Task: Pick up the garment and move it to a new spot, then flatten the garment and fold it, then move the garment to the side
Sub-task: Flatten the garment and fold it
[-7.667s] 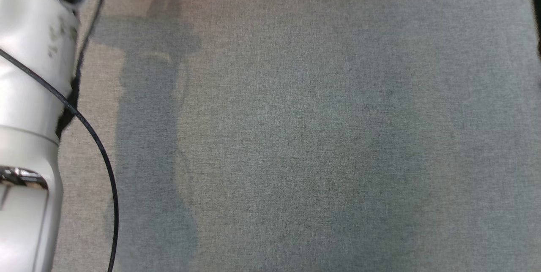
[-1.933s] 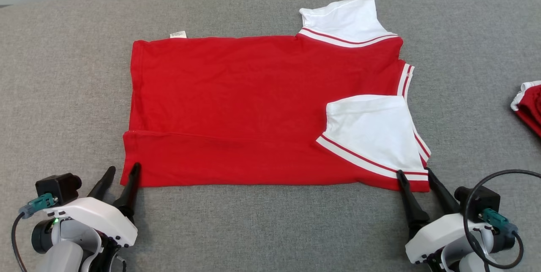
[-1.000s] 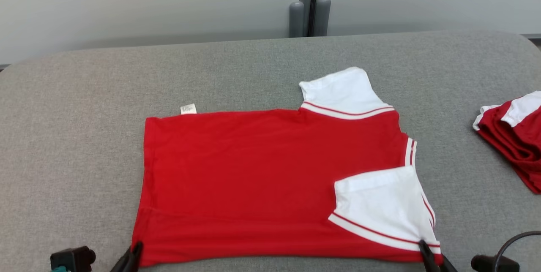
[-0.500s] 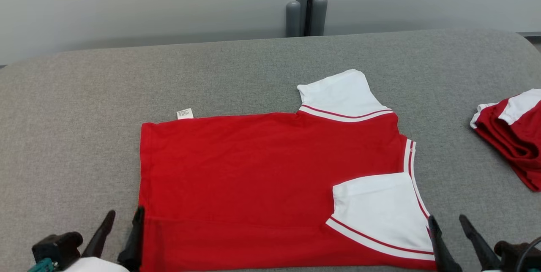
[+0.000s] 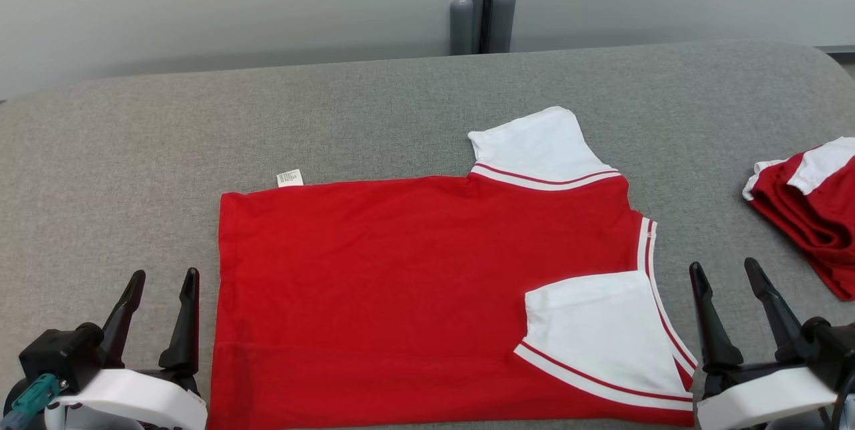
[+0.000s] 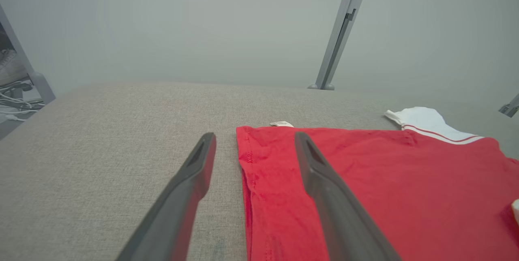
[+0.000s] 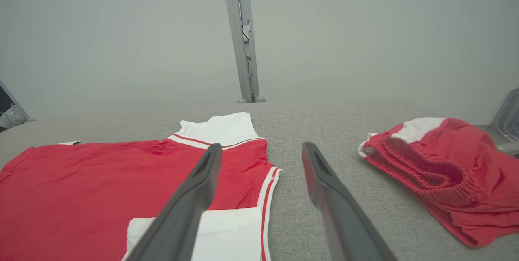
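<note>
The shirt (image 5: 401,283) lay lengthwise between the left pincer (image 5: 165,274) and the right pincer (image 5: 723,264), both released, each beside one end.

No writing can be read here. A small white tag (image 5: 290,178) pokes out from the far edge of the red shirt (image 5: 401,263). It carries faint grey print, too small to make out.

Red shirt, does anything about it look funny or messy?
The red shirt looks a little lopsided. One white sleeve is folded onto its near right corner, but the other sleeve sticks out past the far edge. A small white tag pokes out at the far left corner. Otherwise it lies flat.
</note>
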Tool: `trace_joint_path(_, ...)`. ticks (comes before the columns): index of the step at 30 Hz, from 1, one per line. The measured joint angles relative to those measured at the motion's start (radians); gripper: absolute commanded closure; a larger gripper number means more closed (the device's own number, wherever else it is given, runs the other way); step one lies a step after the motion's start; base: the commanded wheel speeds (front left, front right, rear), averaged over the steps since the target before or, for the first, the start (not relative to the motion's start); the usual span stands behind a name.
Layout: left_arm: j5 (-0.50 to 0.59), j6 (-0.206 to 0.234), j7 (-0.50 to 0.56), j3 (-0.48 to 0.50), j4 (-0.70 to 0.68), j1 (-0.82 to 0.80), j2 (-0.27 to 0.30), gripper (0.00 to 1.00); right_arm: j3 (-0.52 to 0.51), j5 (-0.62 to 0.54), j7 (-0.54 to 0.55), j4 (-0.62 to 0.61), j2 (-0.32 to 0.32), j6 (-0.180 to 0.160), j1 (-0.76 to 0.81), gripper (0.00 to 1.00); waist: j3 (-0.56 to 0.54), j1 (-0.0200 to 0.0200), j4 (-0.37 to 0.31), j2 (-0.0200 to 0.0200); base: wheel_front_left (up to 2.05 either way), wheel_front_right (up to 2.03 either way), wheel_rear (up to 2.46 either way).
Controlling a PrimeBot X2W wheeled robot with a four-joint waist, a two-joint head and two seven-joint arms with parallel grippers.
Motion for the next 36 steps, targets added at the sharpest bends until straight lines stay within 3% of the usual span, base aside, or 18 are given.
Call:
trace_joint_path(9, 0.000, 0.012, 0.023, -0.010, -0.013, -0.027, -0.001, 0.00, -0.005, 0.010, 0.001, -0.004, -0.003, 0.000, -0.049, 0.00, 0.036, 0.0000, 0.001, 0.0000, 0.00, 0.00, 0.00)
trace_joint_path(15, -0.019, -0.031, 0.078, -0.030, 0.029, -0.197, -0.004, 0.00, 0.012, 0.019, -0.008, -0.003, -0.004, 0.000, -0.104, 0.00, 0.094, 0.0000, -0.002, 0.0000, 0.00, 0.00, 0.00)
trace_joint_path(26, -0.090, -0.148, 0.221, -0.054, 0.389, -0.474, 0.006, 0.00, 0.104, 0.045, -0.039, 0.061, -0.008, 0.000, -0.209, 0.00, 0.203, 0.0000, -0.057, 0.0000, 0.00, 0.00, 0.00)
trace_joint_path(35, -0.152, -0.204, 0.292, -0.057, 0.594, -0.572, 0.017, 0.00, 0.119, 0.066, -0.067, 0.117, -0.018, 0.000, -0.255, 0.00, 0.247, 0.0000, -0.091, 0.0000, 0.00, 0.00, 0.00)
trace_joint_path(36, -0.157, -0.206, 0.293, -0.060, 0.601, -0.578, 0.019, 0.31, 0.113, 0.071, -0.068, 0.122, -0.021, 0.000, -0.264, 0.00, 0.249, 0.0000, -0.092, 0.0000, 0.00, 0.00, 0.00)
